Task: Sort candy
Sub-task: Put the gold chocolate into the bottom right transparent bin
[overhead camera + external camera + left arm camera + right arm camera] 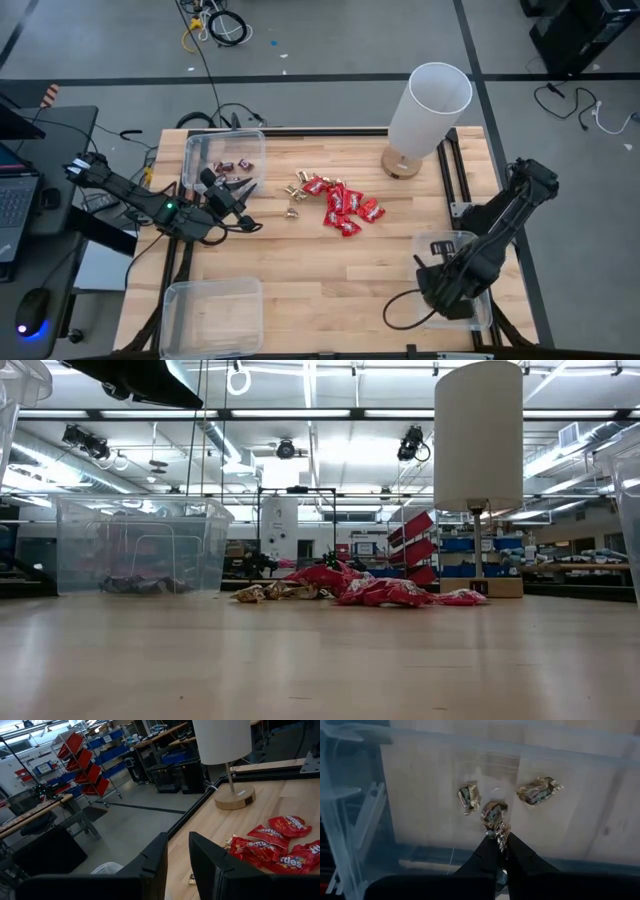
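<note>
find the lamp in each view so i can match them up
High view: the lamp stands at the table's far edge, right of centre.
Low view: lamp right of centre, behind the red packets.
Left wrist view: lamp at the top, beyond the red packets.
Right wrist view: not in it.
Shared landmark: the red packets beside the lamp.

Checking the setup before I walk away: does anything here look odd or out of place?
Only the table lamp: it stands on the sorting table beside the loose red packets and gold-foil pieces, and has no part in sorting. Nothing looks spilled or damaged.
</note>
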### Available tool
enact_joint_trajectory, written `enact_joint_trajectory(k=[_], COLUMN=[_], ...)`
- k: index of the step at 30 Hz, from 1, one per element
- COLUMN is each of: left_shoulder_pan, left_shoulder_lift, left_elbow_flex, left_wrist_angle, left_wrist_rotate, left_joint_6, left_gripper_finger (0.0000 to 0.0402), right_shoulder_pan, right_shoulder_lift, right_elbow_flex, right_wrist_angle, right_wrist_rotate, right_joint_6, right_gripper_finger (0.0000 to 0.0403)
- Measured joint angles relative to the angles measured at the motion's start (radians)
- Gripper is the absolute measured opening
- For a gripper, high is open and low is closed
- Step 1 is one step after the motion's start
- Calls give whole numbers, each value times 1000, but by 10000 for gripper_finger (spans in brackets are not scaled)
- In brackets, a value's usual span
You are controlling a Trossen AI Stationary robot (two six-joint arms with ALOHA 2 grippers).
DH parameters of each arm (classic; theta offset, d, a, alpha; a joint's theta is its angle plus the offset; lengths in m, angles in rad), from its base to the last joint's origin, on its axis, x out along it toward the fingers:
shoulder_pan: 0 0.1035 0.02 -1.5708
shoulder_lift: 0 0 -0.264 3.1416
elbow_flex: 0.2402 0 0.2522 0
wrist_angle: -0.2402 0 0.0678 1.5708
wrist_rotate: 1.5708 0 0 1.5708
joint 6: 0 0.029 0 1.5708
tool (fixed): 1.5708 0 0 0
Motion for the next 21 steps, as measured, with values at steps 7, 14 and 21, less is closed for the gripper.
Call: enact_joint_trajectory(k=[7,14,21], left_shoulder_pan=[0,0,0], left_shoulder_lift=[0,0,0], left_elbow_flex=[0,0,0], left_wrist_angle=[0,0,0], left_wrist_rotate=[0,0,0], left_joint_6=[0,0,0], left_gripper_finger=[82,82,82], right_shoulder_pan=[0,0,0], right_shoulder_lift=[54,64,63], right_elbow_flex=[0,0,0], right_wrist_angle=[37,41,41], right_wrist_rotate=[-8,-17,-1], right_joint_6=[-51,-59,-43], right_gripper_finger=[14,16,18])
